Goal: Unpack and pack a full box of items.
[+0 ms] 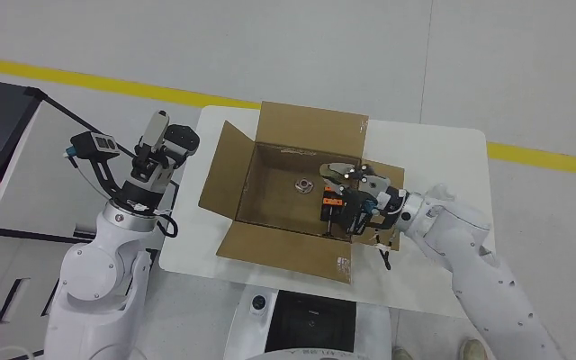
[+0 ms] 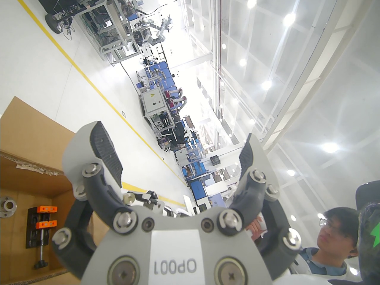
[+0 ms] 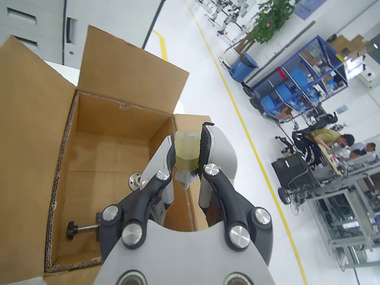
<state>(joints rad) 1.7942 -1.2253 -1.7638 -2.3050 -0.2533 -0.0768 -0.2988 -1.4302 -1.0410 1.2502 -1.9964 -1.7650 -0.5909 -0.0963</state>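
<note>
An open cardboard box (image 1: 270,171) stands in the middle of the white table. On its floor lie a metal flange (image 1: 302,186) and a black vise with orange parts (image 1: 334,211). My right gripper (image 1: 349,178) hovers over the box's right side, shut on a pale cylinder with a bolt (image 3: 186,152) held between the fingers (image 3: 204,140). The right wrist view also has the flange (image 3: 135,179) and the vise's screw handle (image 3: 81,228) below. My left gripper (image 2: 173,146) is open, holds nothing, and points upward beside the table's left edge (image 1: 166,135). Its view catches the flange (image 2: 6,206) and the vise (image 2: 40,226).
All four flaps of the box are folded outward, the right one (image 1: 389,175) under my right gripper. Bare table (image 1: 441,162) lies to the right of the box and a narrow strip to its left. A dark cart (image 1: 13,117) stands off the table's left side.
</note>
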